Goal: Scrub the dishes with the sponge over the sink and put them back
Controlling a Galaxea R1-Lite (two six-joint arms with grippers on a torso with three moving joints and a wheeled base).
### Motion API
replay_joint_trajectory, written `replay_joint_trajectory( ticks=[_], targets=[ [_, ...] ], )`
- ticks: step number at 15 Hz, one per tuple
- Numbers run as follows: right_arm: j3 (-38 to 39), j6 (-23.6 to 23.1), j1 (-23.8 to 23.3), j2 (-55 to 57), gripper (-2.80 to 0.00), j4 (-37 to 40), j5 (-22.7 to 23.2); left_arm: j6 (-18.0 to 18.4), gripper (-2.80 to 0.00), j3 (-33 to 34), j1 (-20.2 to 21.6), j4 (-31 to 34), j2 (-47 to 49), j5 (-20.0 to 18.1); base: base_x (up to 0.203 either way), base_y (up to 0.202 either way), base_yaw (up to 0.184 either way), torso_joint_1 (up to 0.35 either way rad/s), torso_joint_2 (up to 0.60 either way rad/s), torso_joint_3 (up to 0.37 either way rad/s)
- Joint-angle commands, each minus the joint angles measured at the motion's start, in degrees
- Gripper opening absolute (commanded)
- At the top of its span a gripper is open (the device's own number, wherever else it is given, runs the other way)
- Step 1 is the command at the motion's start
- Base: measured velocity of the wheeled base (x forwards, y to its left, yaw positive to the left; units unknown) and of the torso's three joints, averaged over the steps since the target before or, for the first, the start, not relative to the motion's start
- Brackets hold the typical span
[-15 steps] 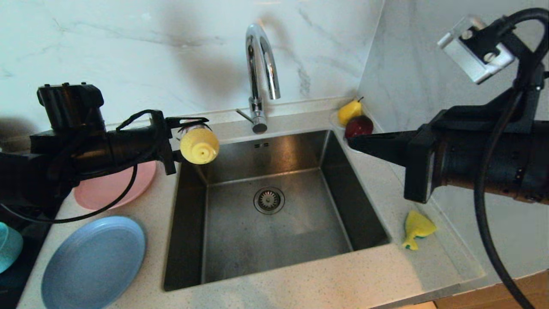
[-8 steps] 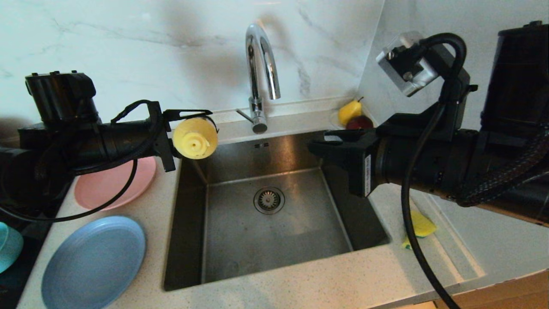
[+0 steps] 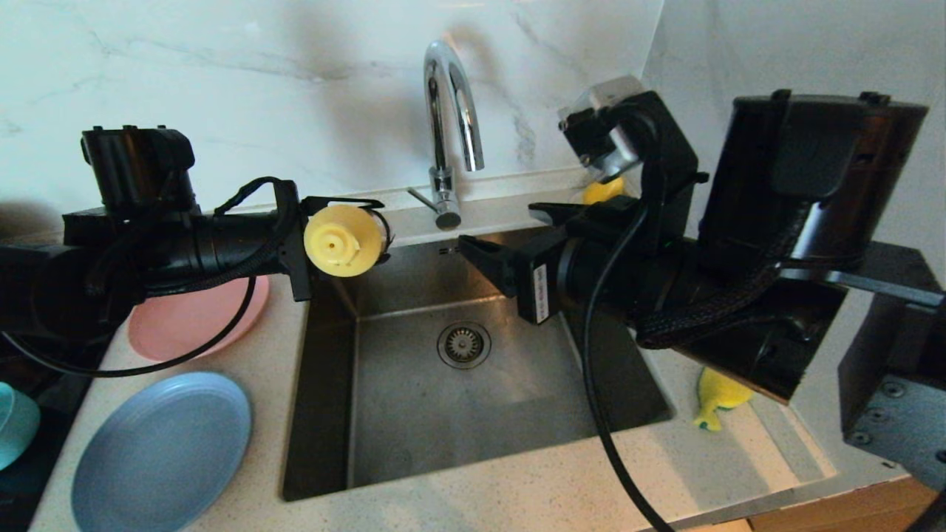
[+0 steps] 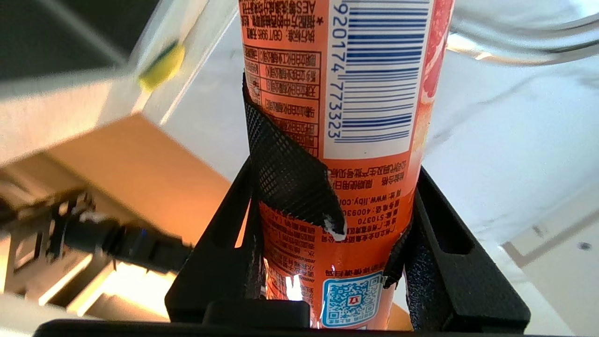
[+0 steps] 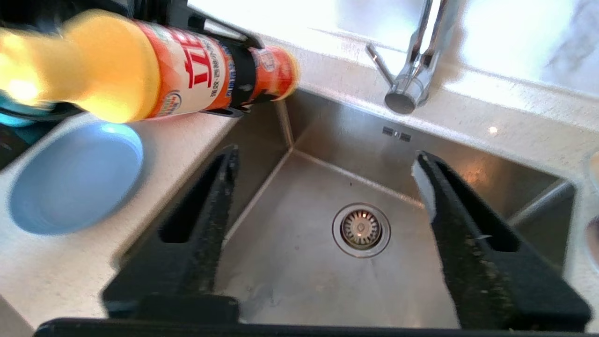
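My left gripper (image 3: 329, 222) is shut on an orange bottle with a yellow cap (image 3: 344, 240), held level over the sink's (image 3: 473, 414) back left corner; its label fills the left wrist view (image 4: 355, 93). My right gripper (image 3: 501, 229) hangs open and empty above the sink, fingers (image 5: 210, 206) spread either side of the drain (image 5: 361, 229). The pink plate (image 3: 192, 325) and blue plate (image 3: 162, 454) lie on the counter to the sink's left, the teal bowl (image 3: 15, 425) at the far left edge. The yellow sponge (image 3: 717, 395) lies on the counter right of the sink, partly under my right arm.
A curved chrome tap (image 3: 451, 125) stands behind the sink. A yellow pear (image 3: 602, 191) peeks out behind my right wrist in the back right corner. Marble walls close off the back and right. The counter's front edge runs along the bottom.
My right arm has swung left from the right side to over the sink, and its fingers have opened. The left gripper has turned the bottle slightly, cap now facing forward.
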Motion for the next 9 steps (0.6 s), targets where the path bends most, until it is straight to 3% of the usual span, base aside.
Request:
replay_joint_trajectory(
  ticks=[1,9],
  targets=[
    [-0.4,-0.9,0.5,3.9,0.0,-2.9,-1.6,-0.5,-2.8,-1.5,-0.4,2.2,0.4,-0.4,0.0,0.0,0.0,0.0,0.0,0.0],
    [-4.2,-6.2,1.7,11.3,0.0,-13.0,-4.1,-0.5,-2.8,-3.0,-4.1,4.4,1.2,-0.4,0.0,0.0,0.0,0.0,0.0,0.0]
  ],
)
